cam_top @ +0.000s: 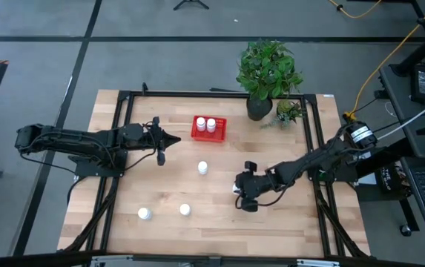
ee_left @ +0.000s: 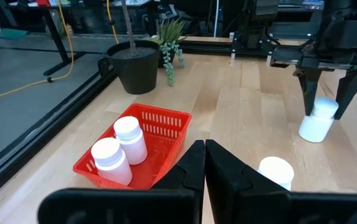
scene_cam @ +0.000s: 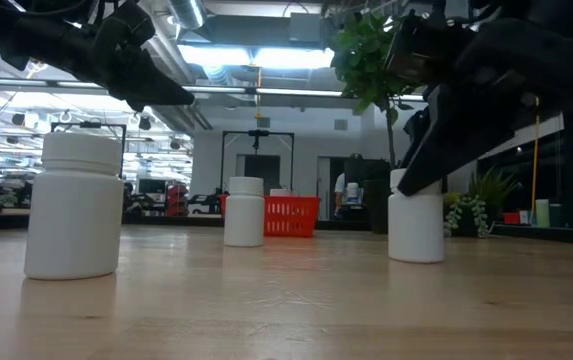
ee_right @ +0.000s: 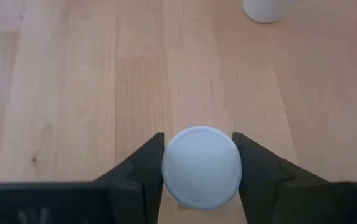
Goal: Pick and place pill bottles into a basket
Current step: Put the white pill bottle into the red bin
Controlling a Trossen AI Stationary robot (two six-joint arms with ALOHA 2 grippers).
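Red perforated plastic forms the small rectangular basket (cam_top: 208, 127) near the far edge of the light wooden table (cam_top: 116, 196), just left of a dark plant pot (cam_top: 259, 107). Two small white cylindrical pill bottles (ee_left: 121, 149) stand inside it. The right gripper (ee_right: 198, 167) is down over a third bottle (ee_right: 201, 165) right of the table's centre, a finger on each side of its cap, seemingly touching it. The left gripper (ee_left: 204, 163) hovers left of the basket with its fingers pressed together and empty. Another bottle (cam_top: 202, 168) stands mid-table, and two more (cam_top: 145, 213) (cam_top: 185, 210) near the front edge.
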